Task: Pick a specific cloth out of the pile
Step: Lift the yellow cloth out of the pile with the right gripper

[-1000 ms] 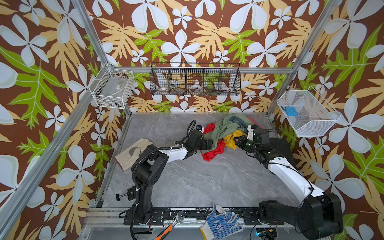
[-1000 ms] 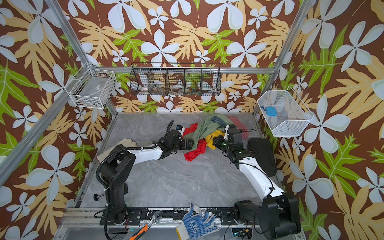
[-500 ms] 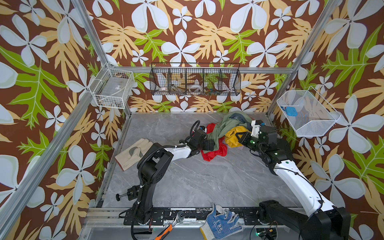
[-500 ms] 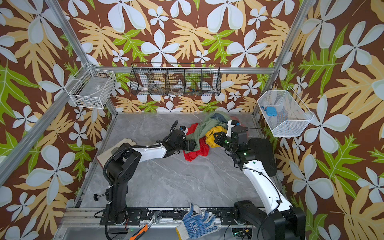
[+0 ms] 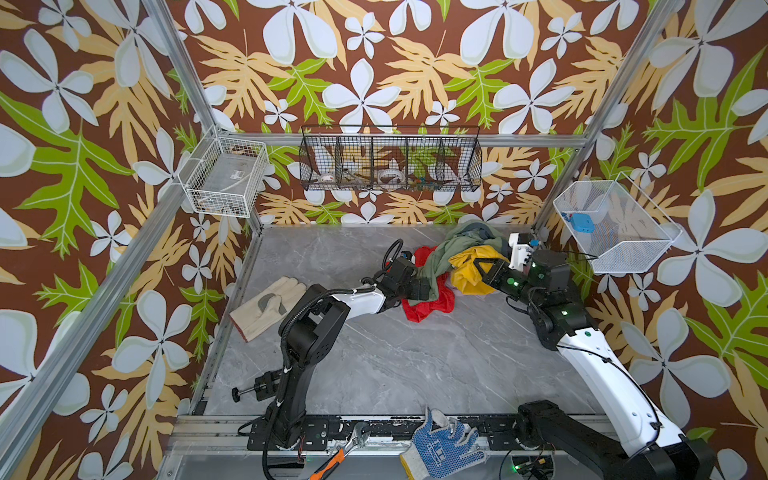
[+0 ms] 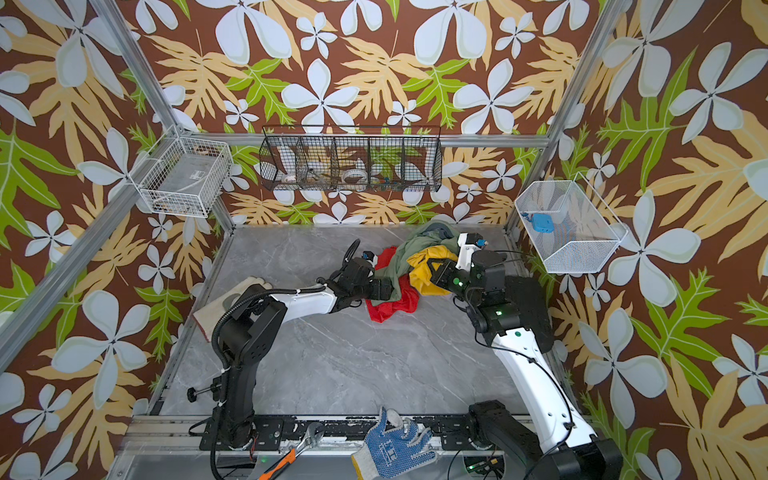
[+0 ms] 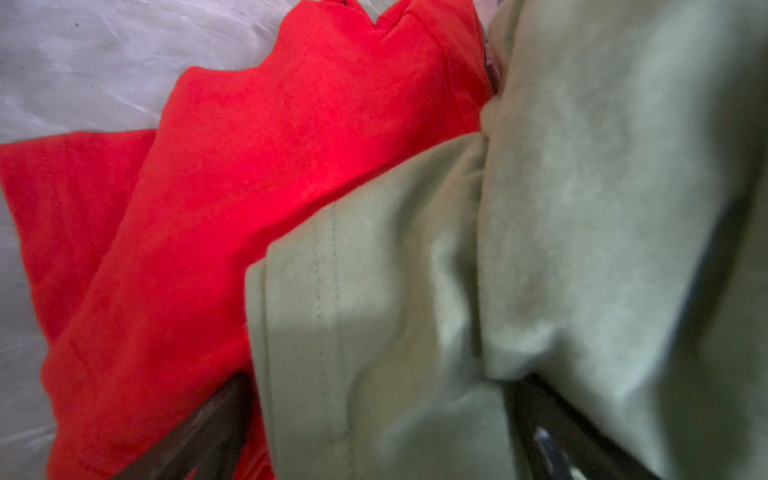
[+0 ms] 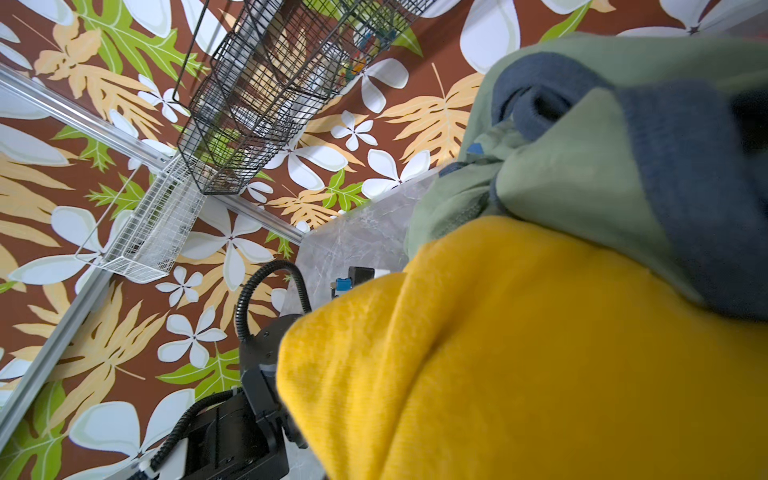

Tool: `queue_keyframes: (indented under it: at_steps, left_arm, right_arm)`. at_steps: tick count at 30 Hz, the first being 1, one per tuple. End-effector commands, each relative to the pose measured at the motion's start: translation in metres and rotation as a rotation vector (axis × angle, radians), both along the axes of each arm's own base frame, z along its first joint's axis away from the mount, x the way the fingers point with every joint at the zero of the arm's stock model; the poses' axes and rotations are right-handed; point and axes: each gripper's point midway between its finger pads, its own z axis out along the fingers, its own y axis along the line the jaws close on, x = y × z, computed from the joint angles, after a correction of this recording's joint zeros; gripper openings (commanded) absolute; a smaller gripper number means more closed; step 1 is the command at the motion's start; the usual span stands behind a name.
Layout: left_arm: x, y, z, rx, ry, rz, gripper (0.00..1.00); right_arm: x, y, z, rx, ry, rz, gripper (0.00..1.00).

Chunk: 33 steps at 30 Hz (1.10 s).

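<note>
The pile (image 5: 446,253) of olive-green, red and grey-blue cloths lies at the back right of the table in both top views. The mustard-yellow cloth (image 5: 467,276) (image 6: 424,276) hangs bunched at the pile's right side, raised off the table. My right gripper (image 5: 480,266) (image 6: 434,268) is shut on it. In the right wrist view the yellow cloth (image 8: 519,353) hides the jaws, with olive and grey-blue folds behind it. My left gripper (image 5: 422,286) (image 6: 384,289) is open and pressed onto the pile's left side. In the left wrist view the left gripper (image 7: 382,432) has olive cloth (image 7: 540,208) between its fingers, beside the red cloth (image 7: 249,187).
A beige work glove (image 5: 268,305) lies at the table's left edge. A blue dotted glove (image 5: 442,446) and an orange-handled wrench (image 5: 340,453) rest on the front rail. Wire baskets hang on the walls: white (image 5: 226,176), black (image 5: 390,162), white mesh (image 5: 615,226).
My right gripper has risen and drawn back with the yellow cloth, pulling more of it out of the pile. My left gripper has barely moved.
</note>
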Motion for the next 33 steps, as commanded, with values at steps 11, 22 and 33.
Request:
queue_keyframes:
  at_steps: [11,22,33]
  left_arm:
    - [0.001,-0.002,0.000,-0.005,0.004,0.012,1.00]
    - [0.000,-0.003,-0.001,-0.004,0.006,0.007,1.00]
    - [-0.004,0.003,-0.002,0.019,0.015,0.004,1.00]
  right_arm:
    - [-0.005,0.023,0.065,0.014,-0.127,0.160,0.00]
    - [-0.013,0.017,0.086,-0.003,-0.177,0.130,0.00]
    - [-0.020,0.010,0.145,-0.026,-0.322,0.107,0.00]
